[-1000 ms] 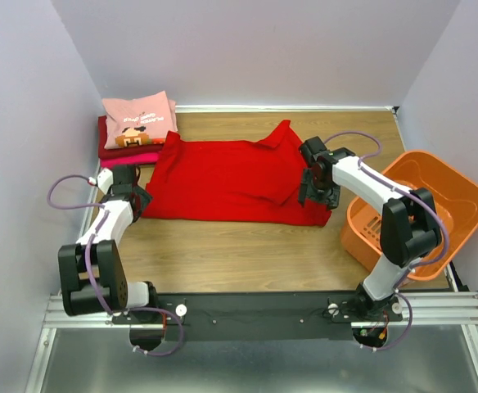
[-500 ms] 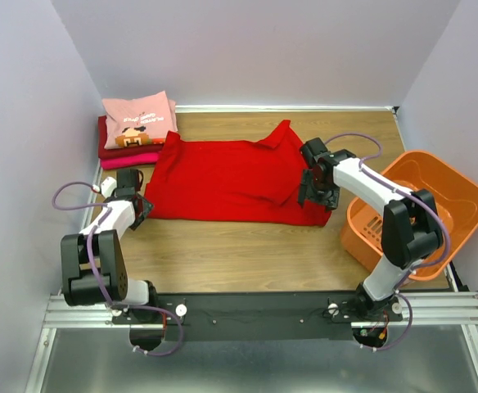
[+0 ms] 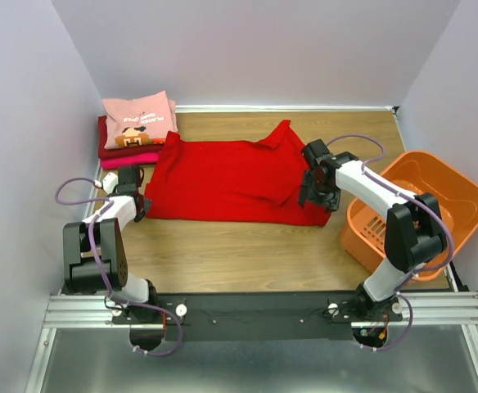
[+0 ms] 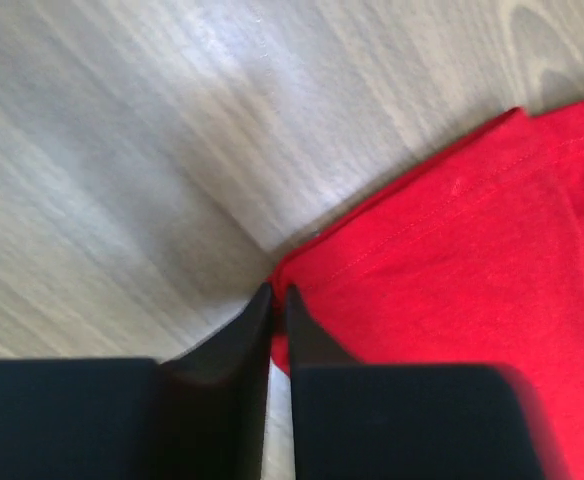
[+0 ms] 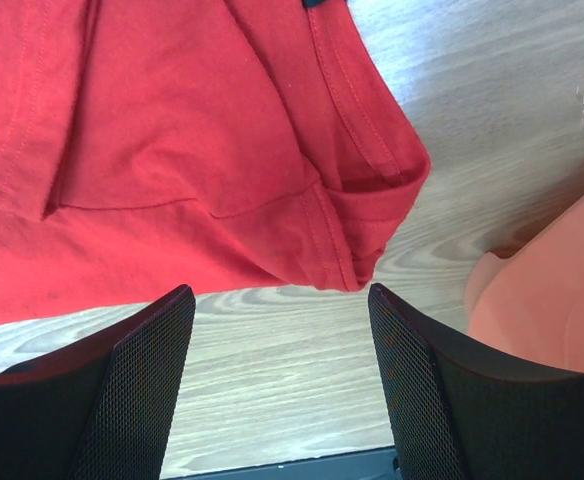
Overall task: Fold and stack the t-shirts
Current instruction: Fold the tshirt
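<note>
A bright red t-shirt lies spread flat across the middle of the table, partly folded at its right side. My left gripper sits low at the shirt's near-left corner. In the left wrist view its jaws are pinched almost together, with the red hem corner between them. My right gripper hovers at the shirt's near-right corner. Its jaws stand wide open over bare wood, with the bunched red corner just beyond the tips.
At the back left a folded pink printed tee tops a stack of dark red and magenta shirts. An orange plastic basket stands at the right edge, close to my right arm; its wall shows in the right wrist view.
My left gripper has closed from wide open onto the shirt's near-left corner, and the left arm has shifted slightly down and to the right. The right arm has barely moved.
</note>
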{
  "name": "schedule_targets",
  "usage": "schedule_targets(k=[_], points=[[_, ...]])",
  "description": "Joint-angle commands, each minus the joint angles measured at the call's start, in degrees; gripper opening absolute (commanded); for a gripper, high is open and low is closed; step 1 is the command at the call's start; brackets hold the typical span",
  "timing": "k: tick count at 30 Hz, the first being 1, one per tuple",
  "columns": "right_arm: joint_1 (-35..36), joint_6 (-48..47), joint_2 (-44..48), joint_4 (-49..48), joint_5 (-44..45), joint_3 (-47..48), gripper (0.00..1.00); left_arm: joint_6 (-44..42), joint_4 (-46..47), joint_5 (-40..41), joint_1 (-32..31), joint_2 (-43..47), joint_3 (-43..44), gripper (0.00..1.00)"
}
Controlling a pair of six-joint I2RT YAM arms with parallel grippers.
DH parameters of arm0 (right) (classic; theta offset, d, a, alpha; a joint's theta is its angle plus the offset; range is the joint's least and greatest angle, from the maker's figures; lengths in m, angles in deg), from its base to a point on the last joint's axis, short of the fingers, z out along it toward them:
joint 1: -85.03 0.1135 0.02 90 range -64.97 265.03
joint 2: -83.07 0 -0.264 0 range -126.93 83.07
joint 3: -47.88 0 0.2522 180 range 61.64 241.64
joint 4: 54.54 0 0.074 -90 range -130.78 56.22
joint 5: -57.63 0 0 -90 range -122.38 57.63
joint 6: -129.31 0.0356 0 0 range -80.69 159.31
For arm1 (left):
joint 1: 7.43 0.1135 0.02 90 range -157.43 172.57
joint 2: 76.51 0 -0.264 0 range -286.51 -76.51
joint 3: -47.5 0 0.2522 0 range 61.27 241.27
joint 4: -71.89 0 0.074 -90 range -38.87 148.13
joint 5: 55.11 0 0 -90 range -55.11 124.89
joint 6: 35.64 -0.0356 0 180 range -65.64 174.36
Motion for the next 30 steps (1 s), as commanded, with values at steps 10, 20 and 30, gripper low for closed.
schedule_targets(k=[10, 20, 30], points=[[-0.2, 0.0, 2.6, -1.4, -1.5, -3.4, 0.77, -4.6, -1.5, 2.1, 2.4, -0.4, 6.1, 0.00], [0.4, -1.9, 3.3, -5.0, -7.2, -6.3, 0.62, -6.9, -0.7, 0.6, 6.4, -0.4, 6.1, 0.00], [0.7, -1.4, 7.1, -9.7, -13.2, -14.1, 0.51, -7.2, 0.0, 0.0, 7.1, -0.5, 5.3, 0.00]])
